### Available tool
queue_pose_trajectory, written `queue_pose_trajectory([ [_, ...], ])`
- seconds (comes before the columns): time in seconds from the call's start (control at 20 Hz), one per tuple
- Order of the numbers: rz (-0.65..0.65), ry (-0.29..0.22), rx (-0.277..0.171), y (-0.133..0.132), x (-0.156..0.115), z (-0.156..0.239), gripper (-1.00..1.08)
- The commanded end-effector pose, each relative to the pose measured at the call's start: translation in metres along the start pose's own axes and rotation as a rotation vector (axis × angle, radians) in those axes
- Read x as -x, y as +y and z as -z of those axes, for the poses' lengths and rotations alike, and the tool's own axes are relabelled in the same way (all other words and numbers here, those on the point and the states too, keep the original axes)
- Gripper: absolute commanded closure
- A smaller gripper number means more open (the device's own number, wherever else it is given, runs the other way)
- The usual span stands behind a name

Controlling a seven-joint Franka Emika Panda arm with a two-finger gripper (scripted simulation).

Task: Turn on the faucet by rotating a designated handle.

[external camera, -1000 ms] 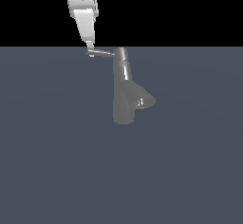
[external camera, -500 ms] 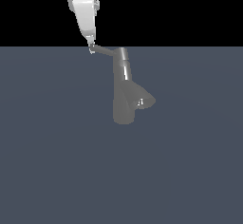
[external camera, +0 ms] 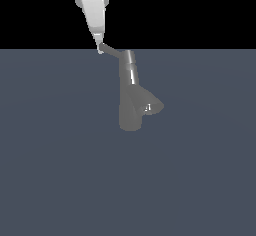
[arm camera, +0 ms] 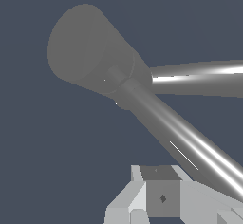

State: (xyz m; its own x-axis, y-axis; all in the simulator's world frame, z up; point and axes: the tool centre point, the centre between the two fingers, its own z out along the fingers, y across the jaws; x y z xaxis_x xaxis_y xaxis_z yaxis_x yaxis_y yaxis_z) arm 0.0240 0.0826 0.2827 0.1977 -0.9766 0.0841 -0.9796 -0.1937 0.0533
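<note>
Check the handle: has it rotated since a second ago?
Yes. In the exterior view the handle tip has swung upward against the fixed faucet column; it lay nearly level before and now slopes up toward the gripper.

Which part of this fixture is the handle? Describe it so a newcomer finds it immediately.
Find the grey metal faucet standing upright on the dark floor. At its top cap, a thin straight handle juts toward the exterior view's left, meeting the white tool. Unlike the wide cone-shaped spout low down, it is slim and high.
</note>
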Motion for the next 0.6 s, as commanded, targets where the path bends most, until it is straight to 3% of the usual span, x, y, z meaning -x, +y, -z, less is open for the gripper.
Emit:
queue_pose_trajectory([
  [0.0, -0.006, 0.001, 0.008, 0.009, -0.01, 0.0, 1.08],
  [0.55, -0.002, 0.0, 0.013, 0.039, -0.038, 0.009, 1.08],
])
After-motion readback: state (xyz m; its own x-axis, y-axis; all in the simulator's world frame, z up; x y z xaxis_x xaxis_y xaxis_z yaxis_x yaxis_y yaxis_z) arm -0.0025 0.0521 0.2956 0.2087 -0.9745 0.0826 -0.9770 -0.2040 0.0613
